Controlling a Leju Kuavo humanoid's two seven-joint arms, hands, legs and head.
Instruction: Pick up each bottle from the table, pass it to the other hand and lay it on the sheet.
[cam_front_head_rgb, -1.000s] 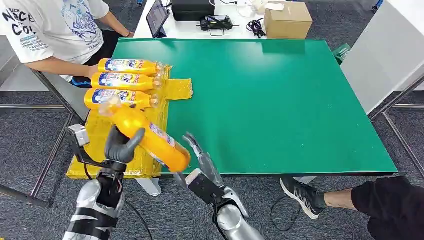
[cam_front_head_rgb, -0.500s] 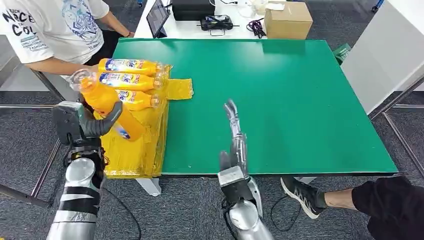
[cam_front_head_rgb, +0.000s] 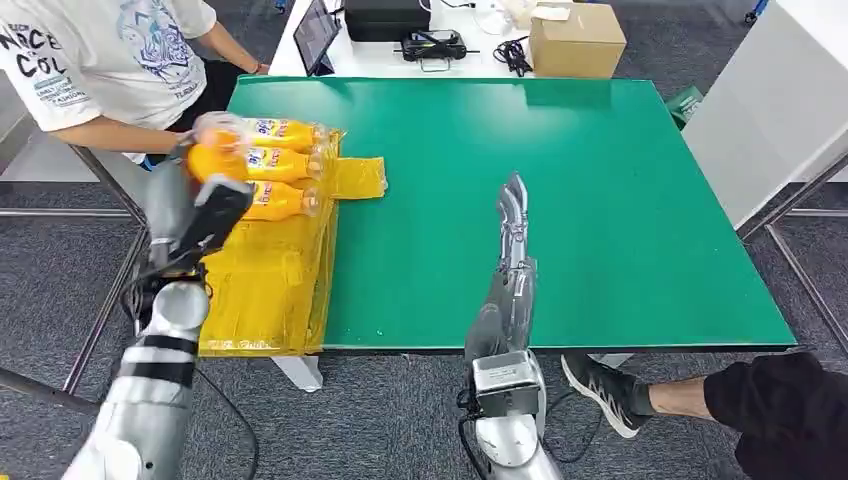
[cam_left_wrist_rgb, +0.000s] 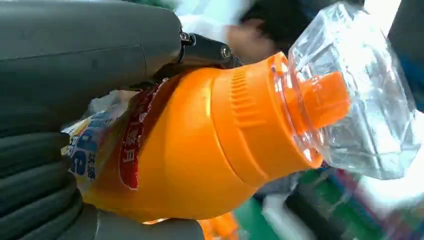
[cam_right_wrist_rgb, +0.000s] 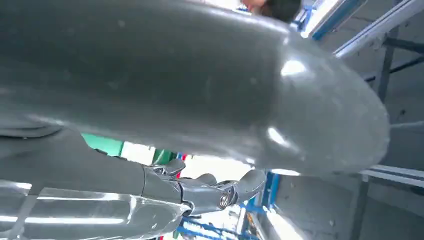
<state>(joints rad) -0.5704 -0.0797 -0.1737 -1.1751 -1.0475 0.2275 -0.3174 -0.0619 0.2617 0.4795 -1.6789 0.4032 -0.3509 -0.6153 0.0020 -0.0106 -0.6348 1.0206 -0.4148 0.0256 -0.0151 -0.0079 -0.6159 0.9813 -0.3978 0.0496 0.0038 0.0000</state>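
Orange bottle (cam_left_wrist_rgb: 200, 150), label unreadable, gripped by left hand (cam_front_head_rgb: 195, 215) fingers; right hand (cam_front_head_rgb: 512, 235) fingers outstretched, empty.

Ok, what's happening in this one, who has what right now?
The robot's left hand holds an orange bottle with a clear cap over the yellow sheet at the green table's left end. Three matching bottles lie side by side on the sheet. The right hand is empty, fingers extended above the table. A person in a white T-shirt sits by the far corner.
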